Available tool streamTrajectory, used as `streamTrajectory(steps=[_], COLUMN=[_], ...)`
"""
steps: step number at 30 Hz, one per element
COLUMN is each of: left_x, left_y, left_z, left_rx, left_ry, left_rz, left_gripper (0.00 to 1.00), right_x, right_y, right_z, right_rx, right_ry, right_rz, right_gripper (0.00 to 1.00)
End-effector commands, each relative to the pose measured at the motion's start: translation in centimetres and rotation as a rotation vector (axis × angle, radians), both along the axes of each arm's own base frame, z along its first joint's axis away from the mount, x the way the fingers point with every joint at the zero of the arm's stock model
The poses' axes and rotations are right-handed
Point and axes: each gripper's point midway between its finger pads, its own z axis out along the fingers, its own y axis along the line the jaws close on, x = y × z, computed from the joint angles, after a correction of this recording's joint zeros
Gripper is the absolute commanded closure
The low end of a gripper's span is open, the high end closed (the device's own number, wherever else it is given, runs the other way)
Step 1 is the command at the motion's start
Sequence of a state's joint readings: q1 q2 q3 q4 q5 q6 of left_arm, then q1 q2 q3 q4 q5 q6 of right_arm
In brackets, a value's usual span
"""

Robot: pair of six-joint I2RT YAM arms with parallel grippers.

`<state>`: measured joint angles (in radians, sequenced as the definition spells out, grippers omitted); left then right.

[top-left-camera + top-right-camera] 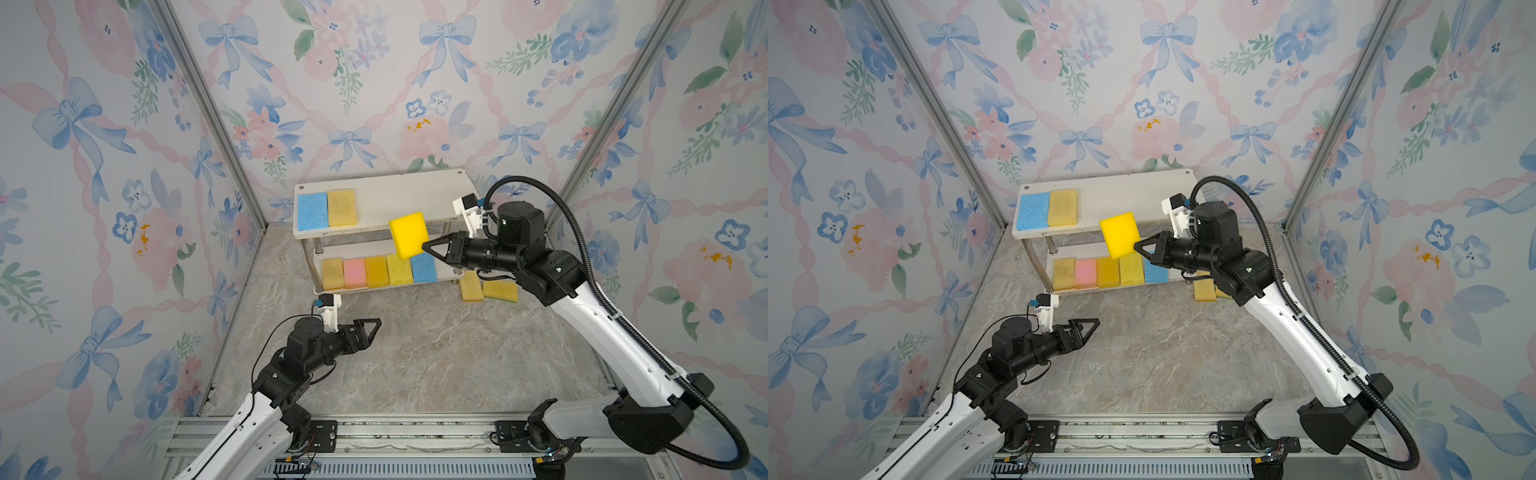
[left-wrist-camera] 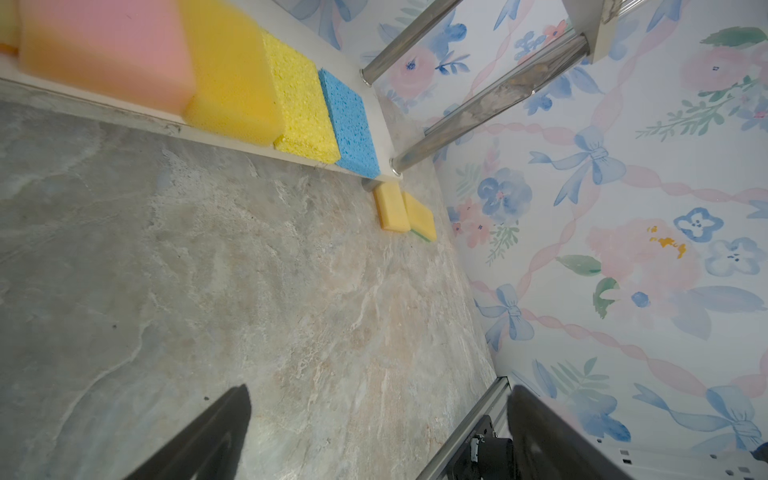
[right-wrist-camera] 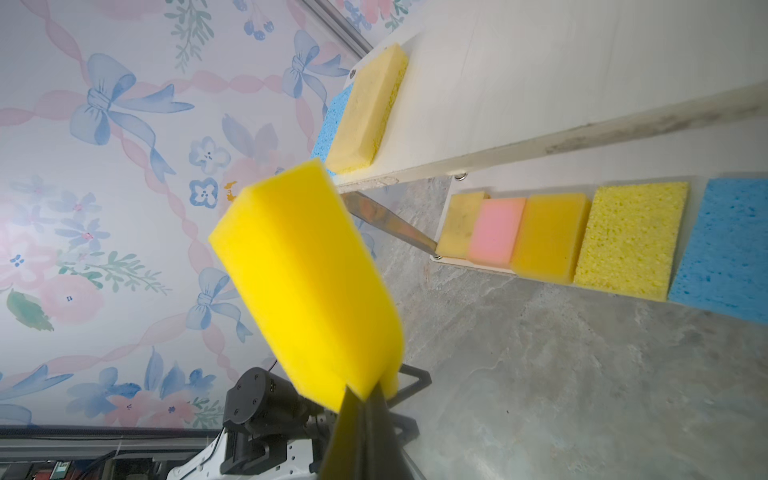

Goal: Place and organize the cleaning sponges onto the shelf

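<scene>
Evidently mid-carry, the bright yellow sponge (image 1: 409, 235) hangs in the air before the shelf (image 1: 432, 187), about level with the front edge of its top board (image 1: 395, 199). The right gripper (image 1: 427, 248) is clamped on one lower corner, and in the right wrist view the foam is squeezed thin between the jaws. Gripping at the corner leaves most of the slab free, which probably lets it go down flat without the fingers fouling the board.

On the top board a light blue sponge (image 1: 312, 211) and a pale yellow sponge (image 1: 342, 208) lie touching, long sides together, pushed to the left end. That leaves the rest of the board bare, so the likeliest slot is just beside the pale yellow one.

The lower board (image 1: 353, 249) carries a row of five sponges (image 1: 376, 271) edge to edge: pale yellow, pink, orange-yellow, porous yellow and light blue. They fill nearly its whole width, which would explain why this one is held high.

Two yellow sponges (image 1: 472, 286) lie touching on the marble-patterned tabletop (image 1: 415, 357), just beside the chrome leg (image 2: 478, 112) at the shelf's front right corner. They are not yet shelved and are within the right arm's reach.

The left gripper (image 1: 372, 327) hovers well above bare tabletop in front of the shelf's left end. Its jaws are spread wide and hold nothing, and it is well apart from the right arm's working space.
</scene>
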<state>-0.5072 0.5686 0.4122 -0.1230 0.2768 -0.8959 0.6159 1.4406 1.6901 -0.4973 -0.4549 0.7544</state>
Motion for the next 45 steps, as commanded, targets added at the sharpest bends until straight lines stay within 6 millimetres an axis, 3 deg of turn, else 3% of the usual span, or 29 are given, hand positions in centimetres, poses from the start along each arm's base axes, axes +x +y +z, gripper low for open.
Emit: streamTrajectory(steps=[1, 4, 11, 18, 34, 35, 39, 41, 45], left_x=[-0.4, -0.8, -1.3, -1.6, -1.5, -1.5, -1.4, -1.4, -1.3], left_y=[0.1, 0.0, 0.0, -0.1, 0.0, 0.1, 0.1, 0.2, 0.2], left_z=[-1.1, -2.2, -3.3, -3.6, -3.5, -3.4, -3.4, -3.4, -3.3], left_rx=[0.025, 0.033, 0.037, 0.035, 0.027, 0.027, 0.028, 0.029, 0.027], left_ry=[-0.002, 0.015, 0.031, 0.036, 0.034, 0.032, 0.034, 0.035, 0.034], left_rz=[-0.021, -0.038, -0.057, -0.067, -0.072, -0.073, -0.07, -0.069, -0.069], left_gripper=[0.02, 0.02, 0.02, 0.02, 0.02, 0.02, 0.02, 0.02, 0.02], right_x=[2.5, 4.1, 8.3, 9.6, 11.1, 11.1, 10.9, 10.7, 10.5], right_y=[1.2, 3.1, 6.2, 9.0, 9.3, 9.2, 9.0, 8.9, 8.6], right_z=[0.3, 0.8, -0.8, -0.9, -1.8, -1.7, -1.7, -1.6, -1.5], right_rx=[0.004, -0.005, 0.028, 0.071, 0.067, 0.067, 0.066, 0.065, 0.063], right_ry=[0.034, 0.023, 0.066, 0.091, 0.109, 0.108, 0.104, 0.096, 0.087], right_rz=[-0.042, -0.05, -0.094, -0.083, -0.12, -0.12, -0.12, -0.118, -0.121], right_gripper=[1.0, 1.0, 1.0, 1.0, 0.99, 0.95, 0.57, 0.43, 0.37])
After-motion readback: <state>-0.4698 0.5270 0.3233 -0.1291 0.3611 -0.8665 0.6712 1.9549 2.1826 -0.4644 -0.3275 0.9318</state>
